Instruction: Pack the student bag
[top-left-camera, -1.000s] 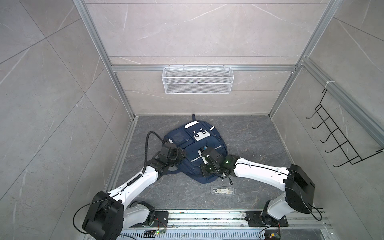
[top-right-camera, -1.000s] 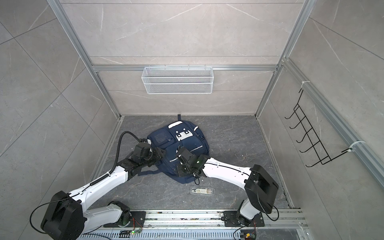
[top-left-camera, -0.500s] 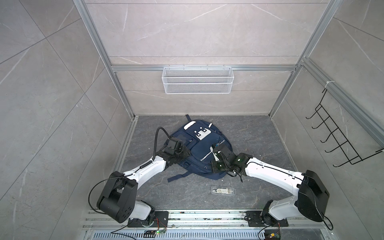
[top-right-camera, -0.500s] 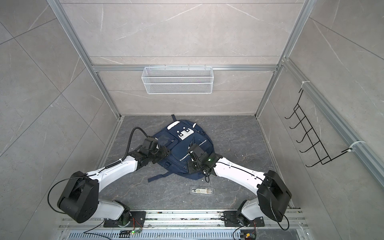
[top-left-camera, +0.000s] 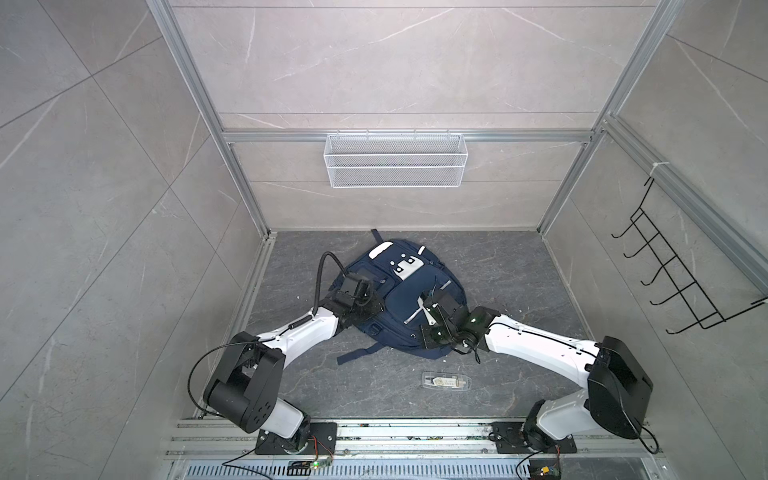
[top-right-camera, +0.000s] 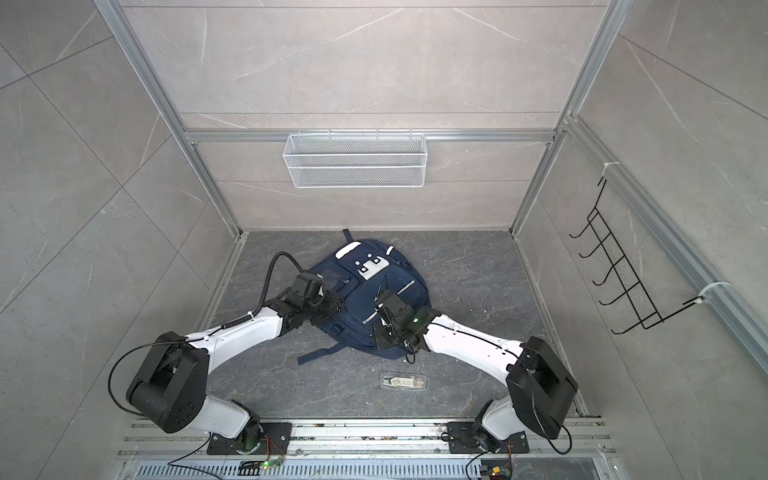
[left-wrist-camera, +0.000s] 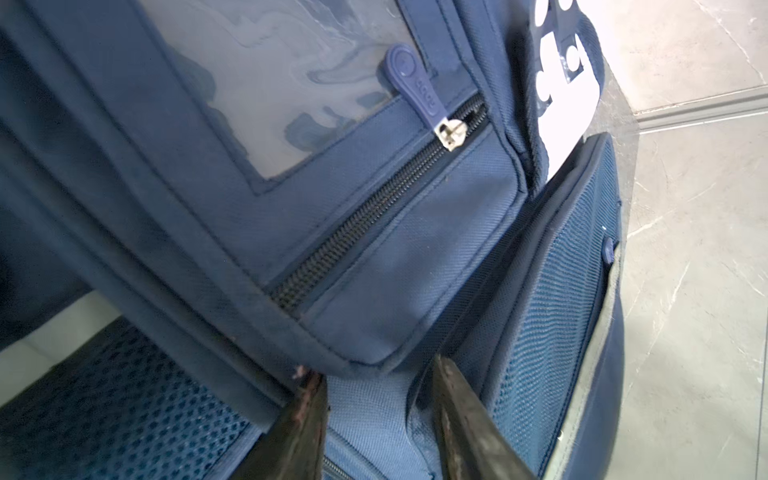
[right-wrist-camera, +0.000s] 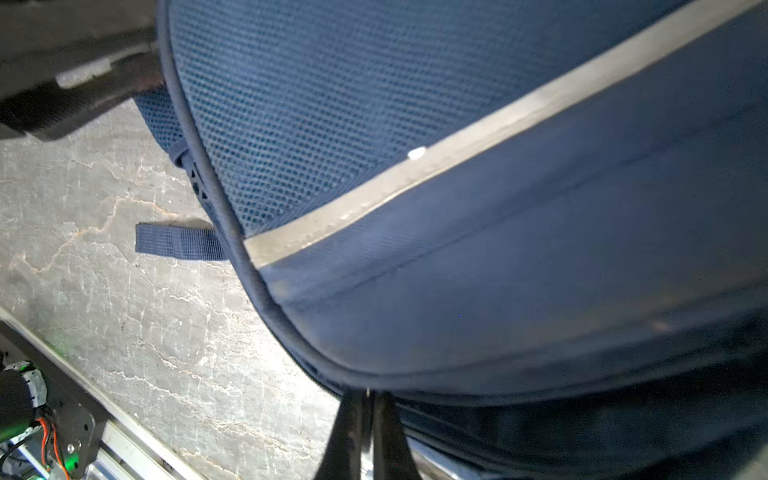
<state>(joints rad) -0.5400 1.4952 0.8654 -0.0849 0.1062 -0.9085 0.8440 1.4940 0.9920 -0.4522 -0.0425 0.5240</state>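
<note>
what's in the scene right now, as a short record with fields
bag: student bag lying on the floor, front up
left: left gripper open, tips against the bag's fabric
right: right gripper shut at the bag's piped edge; pinch unclear
loose: clear case on the floor, apart from the bag
walls: wire basket, hook rack

- one navy student bag (top-left-camera: 409, 291)
- two white robot arms (top-left-camera: 307, 328) (top-left-camera: 540, 345)
- two end effectors (left-wrist-camera: 374, 374) (right-wrist-camera: 368, 399)
- one white wire basket (top-left-camera: 394, 166)
- one black hook rack (top-left-camera: 665, 274)
- one clear plastic case (top-left-camera: 445, 380)
</note>
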